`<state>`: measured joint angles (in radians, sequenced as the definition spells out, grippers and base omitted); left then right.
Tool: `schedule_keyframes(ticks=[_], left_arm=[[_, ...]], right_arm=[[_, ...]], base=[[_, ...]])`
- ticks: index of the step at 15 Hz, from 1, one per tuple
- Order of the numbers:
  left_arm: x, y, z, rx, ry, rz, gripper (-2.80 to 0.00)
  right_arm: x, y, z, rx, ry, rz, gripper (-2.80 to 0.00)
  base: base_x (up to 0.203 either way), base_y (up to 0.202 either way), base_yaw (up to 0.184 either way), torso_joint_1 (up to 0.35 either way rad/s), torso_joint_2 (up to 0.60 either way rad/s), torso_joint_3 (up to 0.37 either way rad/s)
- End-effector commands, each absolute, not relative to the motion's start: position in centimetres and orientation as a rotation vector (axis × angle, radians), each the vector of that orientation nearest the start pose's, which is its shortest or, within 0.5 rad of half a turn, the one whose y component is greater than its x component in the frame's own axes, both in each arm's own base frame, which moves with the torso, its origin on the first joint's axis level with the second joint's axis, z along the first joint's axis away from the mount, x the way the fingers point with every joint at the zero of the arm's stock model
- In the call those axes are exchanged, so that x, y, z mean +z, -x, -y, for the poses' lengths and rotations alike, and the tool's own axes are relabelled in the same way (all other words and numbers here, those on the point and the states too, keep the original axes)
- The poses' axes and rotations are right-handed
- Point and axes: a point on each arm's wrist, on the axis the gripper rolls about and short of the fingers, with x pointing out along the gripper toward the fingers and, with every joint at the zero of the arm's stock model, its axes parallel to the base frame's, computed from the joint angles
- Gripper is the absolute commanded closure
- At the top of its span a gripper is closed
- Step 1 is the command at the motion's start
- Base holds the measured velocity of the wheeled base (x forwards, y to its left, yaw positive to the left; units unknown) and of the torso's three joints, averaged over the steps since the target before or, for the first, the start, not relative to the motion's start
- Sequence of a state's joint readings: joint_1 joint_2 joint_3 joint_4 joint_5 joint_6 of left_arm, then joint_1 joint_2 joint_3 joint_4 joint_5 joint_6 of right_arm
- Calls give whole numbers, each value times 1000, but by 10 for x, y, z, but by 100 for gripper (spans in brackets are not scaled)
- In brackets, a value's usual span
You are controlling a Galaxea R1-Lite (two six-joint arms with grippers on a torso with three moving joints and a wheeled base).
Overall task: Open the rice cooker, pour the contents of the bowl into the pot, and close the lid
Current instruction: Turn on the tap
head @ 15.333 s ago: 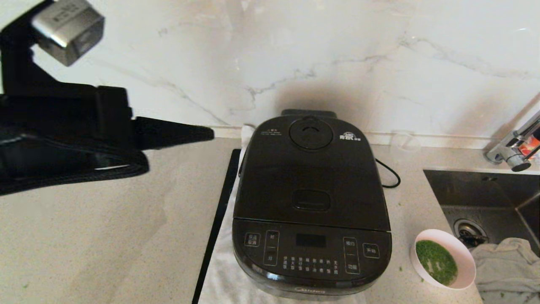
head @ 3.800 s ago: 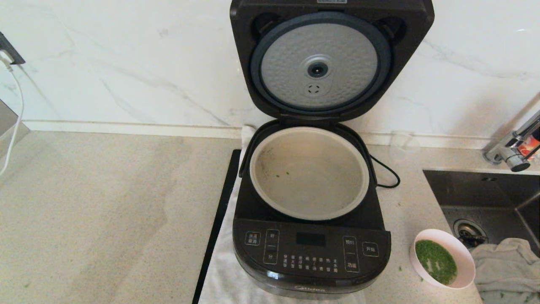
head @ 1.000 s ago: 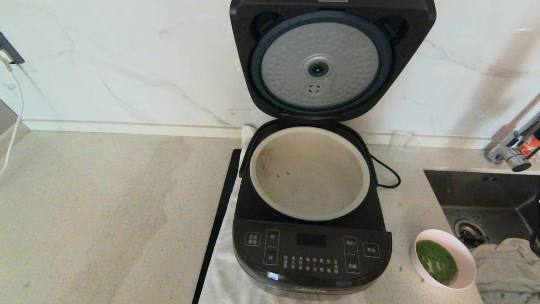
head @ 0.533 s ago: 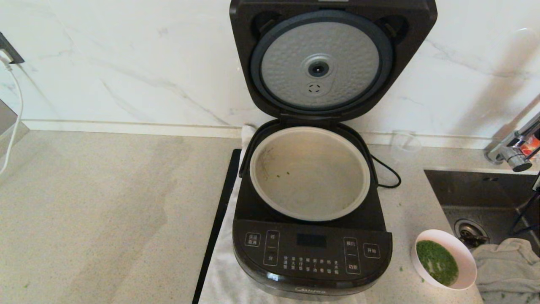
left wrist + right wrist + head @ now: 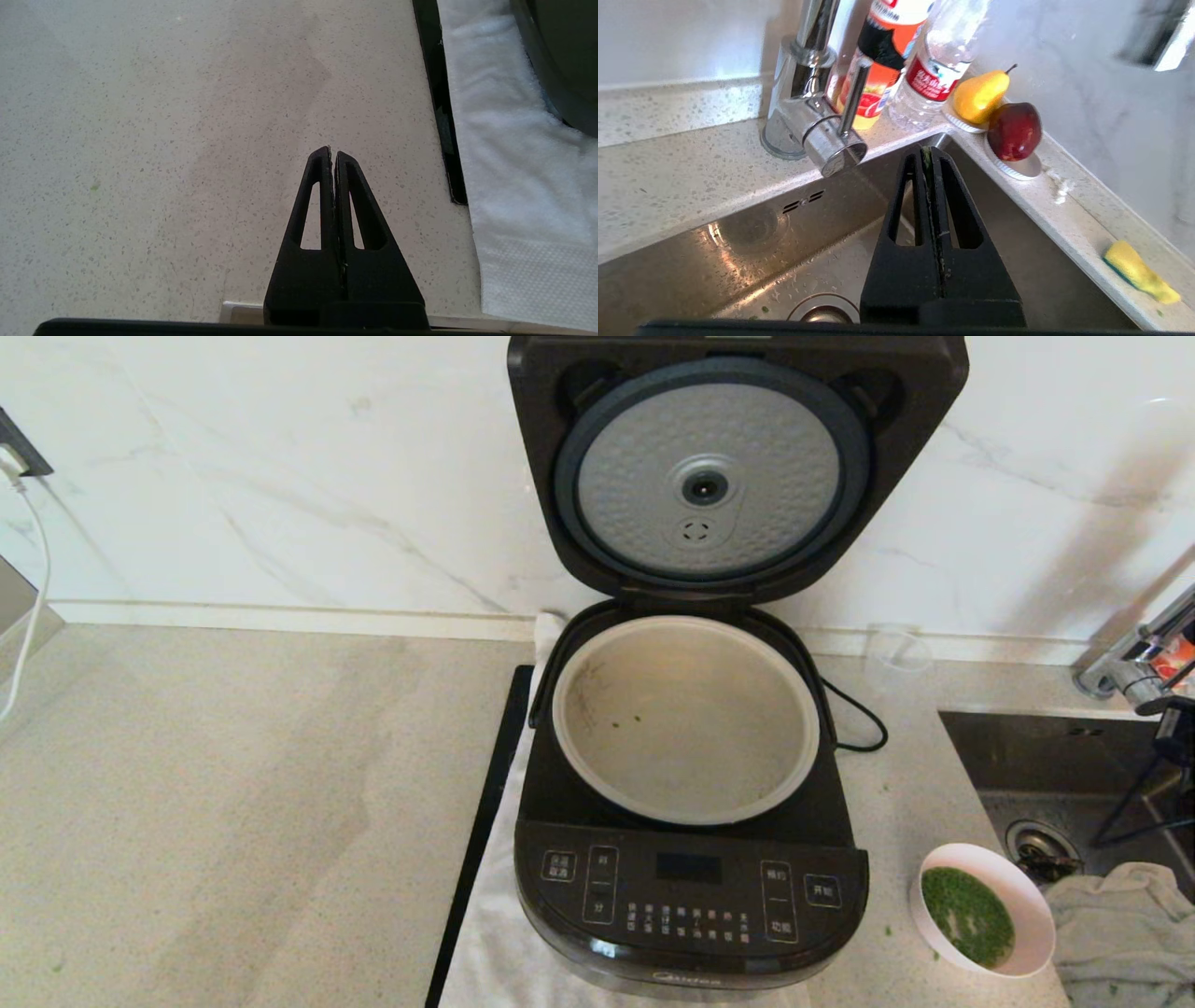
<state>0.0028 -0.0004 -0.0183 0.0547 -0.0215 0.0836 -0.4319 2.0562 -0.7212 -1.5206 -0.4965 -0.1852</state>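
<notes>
- Head view shows the rice cooker point(image 5: 691, 877) standing on a white cloth point(image 5: 495, 952) on the counter point(image 5: 233, 803), its lid point(image 5: 733, 467) swung upright against the marble wall so the dimpled silver disc faces forward.
- Inside the cooker sits the pot point(image 5: 686, 719), pale and almost bare, with only a couple of green flecks on its floor.
- On the counter to the cooker's right, near the front edge, sits the bowl point(image 5: 1027, 905), apart from the cooker and just beside the sink point(image 5: 1055, 756); the contents of the bowl point(image 5: 966, 915), chopped green bits, fill its bottom.
- A grey rag point(image 5: 1120, 924) lies over the sink's near corner, touching the bowl's right side or nearly so.
- In its wrist view the right gripper point(image 5: 930, 151) hangs above the sink basin near the faucet point(image 5: 812, 126), fingers pressed together and holding nothing; only a dark sliver of that arm shows at the head view's right edge.
- Its wrist view shows the left gripper point(image 5: 332, 154) poised over bare counter left of the cloth, fingers likewise closed and empty.
</notes>
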Motion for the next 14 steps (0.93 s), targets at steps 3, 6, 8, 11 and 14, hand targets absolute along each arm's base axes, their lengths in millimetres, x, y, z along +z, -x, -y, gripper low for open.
schedule_keyframes(ticks=[3, 6, 8, 11, 14], left_arm=[[75, 24, 1, -20, -85, -34, 0], [75, 24, 1, -20, -84, -34, 0], [75, 24, 1, -20, -84, -34, 0], [75, 24, 1, -20, -84, -34, 0], [75, 24, 1, -20, -85, -34, 0]], right_arm=[[122, -336, 163, -956, 177, 112, 0], [120, -348, 166, -962, 190, 124, 0], [116, -356, 169, -978, 211, 120, 0], [115, -367, 175, -1001, 239, 129, 0], [112, -378, 179, -1008, 271, 130, 0]], base=[[0, 0, 0, 0, 0, 0], [0, 0, 0, 0, 0, 0], [0, 0, 0, 0, 0, 0], [0, 0, 0, 0, 0, 0], [0, 0, 0, 0, 0, 0]])
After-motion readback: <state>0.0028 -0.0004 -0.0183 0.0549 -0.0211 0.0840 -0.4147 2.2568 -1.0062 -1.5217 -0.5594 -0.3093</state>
